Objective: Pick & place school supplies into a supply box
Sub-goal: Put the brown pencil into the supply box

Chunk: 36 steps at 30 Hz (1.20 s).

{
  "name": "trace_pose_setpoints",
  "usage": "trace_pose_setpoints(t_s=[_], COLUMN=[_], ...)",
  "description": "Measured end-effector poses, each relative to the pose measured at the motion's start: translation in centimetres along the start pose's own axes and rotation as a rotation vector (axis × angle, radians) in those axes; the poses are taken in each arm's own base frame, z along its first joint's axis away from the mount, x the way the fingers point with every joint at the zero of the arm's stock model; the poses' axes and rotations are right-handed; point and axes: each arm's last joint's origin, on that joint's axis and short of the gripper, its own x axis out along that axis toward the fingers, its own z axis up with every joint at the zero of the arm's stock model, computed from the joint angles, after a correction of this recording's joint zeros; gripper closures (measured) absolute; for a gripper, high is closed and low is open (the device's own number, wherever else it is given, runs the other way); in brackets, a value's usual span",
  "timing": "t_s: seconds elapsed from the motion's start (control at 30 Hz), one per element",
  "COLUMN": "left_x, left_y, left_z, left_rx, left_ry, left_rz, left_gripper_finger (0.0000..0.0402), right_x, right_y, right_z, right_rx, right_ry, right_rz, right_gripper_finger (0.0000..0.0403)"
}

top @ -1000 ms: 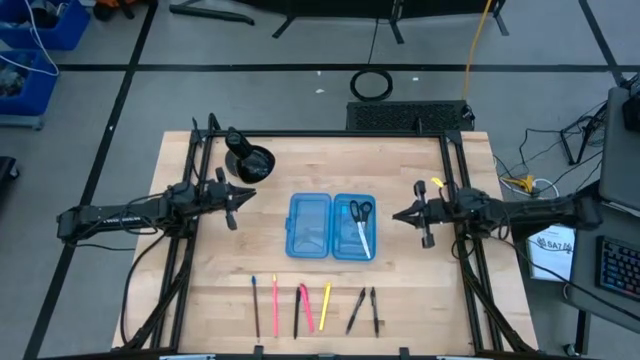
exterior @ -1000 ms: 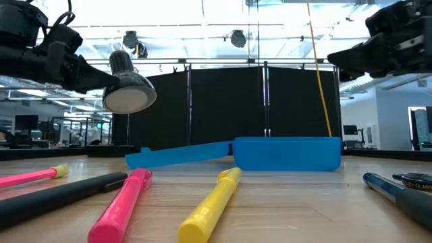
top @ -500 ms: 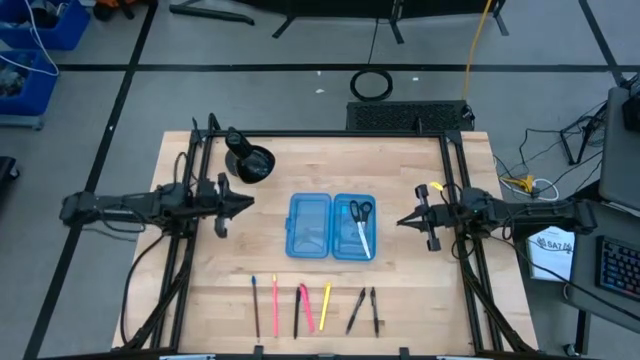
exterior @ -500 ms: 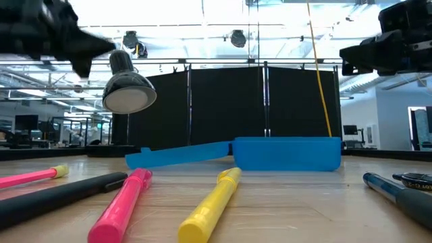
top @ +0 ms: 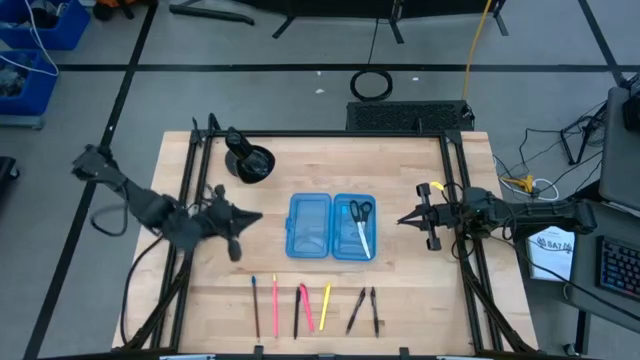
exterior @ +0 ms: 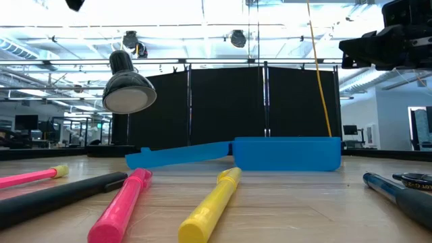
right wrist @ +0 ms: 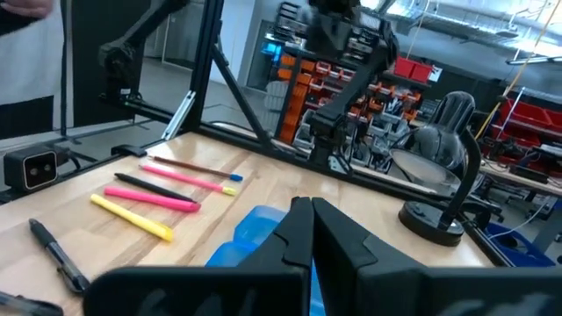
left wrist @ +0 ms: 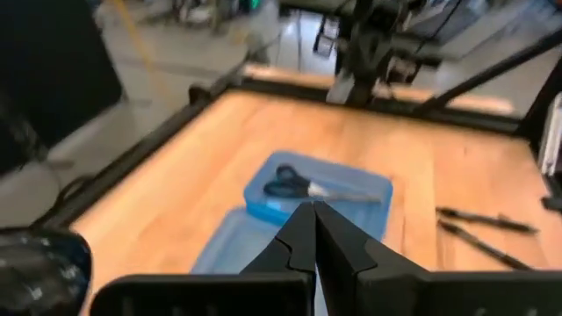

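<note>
Counting: seven pens (top: 300, 308) | one scissors (top: 360, 211) in box (top: 331, 227) | both jaws closed, empty

Wooden counter (top: 400, 270): light butcher-block top, bordered by a black metal frame (top: 195, 170). Black desk lamp (top: 248, 161) stands on the counter at the 10 o'clock corner in the high view; in the low view its round shade (exterior: 128, 93) faces toward the camera. On the floor beyond the far edge, at 12 o'clock: a coiled black cable (top: 371, 84) and a dark perforated mat (top: 405, 116). A yellow cable (top: 478, 45) runs at 1 o'clock. Blue bins (top: 40, 25) sit at 10 o'clock. A keyboard (top: 618, 270) lies at 4 o'clock.
</note>
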Motion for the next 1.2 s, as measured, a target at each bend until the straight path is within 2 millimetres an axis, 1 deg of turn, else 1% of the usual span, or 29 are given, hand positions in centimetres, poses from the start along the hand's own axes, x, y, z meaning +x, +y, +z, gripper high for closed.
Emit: trace_pose_setpoints(t_s=[0.1,0.13,0.2,0.27,0.37,0.47,0.57,0.63,0.7,0.8,0.93,1.03,1.13,1.2], left_x=[0.5,0.8,1.5,2.1,3.2,4.2,5.2,5.9,6.6,7.0,7.0,6.8,6.2,5.8], left_y=[-2.7,-3.5,-5.0,-6.2,-7.6,-8.3,-9.0,-9.8,-10.8,-11.8,-12.1,-12.4,-12.6,-12.6], left_z=[1.8,2.1,2.5,2.8,2.4,1.1,-0.6,-2.0,-3.4,-4.8,-5.7,-6.7,-8.1,-9.2], left_rx=[-0.06,-0.081,-0.16,-0.275,-0.388,-0.494,-0.62,-0.69,-0.69,-0.643,-0.645,-0.659,-0.675,-0.684], left_ry=[0.091,0.132,0.234,0.363,0.559,0.718,0.828,0.902,0.965,0.955,0.924,0.91,0.896,0.889], left_rz=[0.039,0.058,0.089,0.121,0.233,0.412,0.572,0.646,0.676,0.697,0.75,0.767,0.792,0.798], left_gripper_finger=[0.0398,0.0399,0.0397,0.0396,0.0399,0.0395,0.0392,0.0397,0.0398,0.0393,0.0388,0.0383,0.0364,0.034], right_x=[0.0,0.0,0.0,0.0,0.0,0.0,0.0,0.0,0.0,0.0,0.0,0.0,0.0,0.0], right_y=[0.0,0.0,0.0,0.0,0.0,0.0,0.0,0.0,0.0,0.0,-0.1,-0.1,-0.1,-0.1], right_z=[0.0,0.1,0.1,0.1,0.1,0.1,0.1,0.1,0.1,0.1,0.2,0.3,0.4,0.5], right_rx=[0.001,0.0,0.0,-0.001,-0.011,-0.017,-0.019,-0.019,-0.02,-0.023,-0.025,-0.026,-0.009,-0.005], right_ry=[-0.003,-0.006,-0.008,-0.01,-0.012,-0.012,-0.012,-0.012,-0.012,-0.012,-0.019,-0.036,-0.044,-0.048], right_rz=[-0.001,-0.002,-0.002,-0.003,-0.005,-0.005,-0.005,-0.006,-0.006,-0.006,-0.008,-0.013,-0.015,-0.016], right_gripper_finger=[0.0403,0.0403,0.0403,0.0403,0.0403,0.0403,0.0403,0.0403,0.0403,0.0403,0.0403,0.0403,0.0403,0.0403])
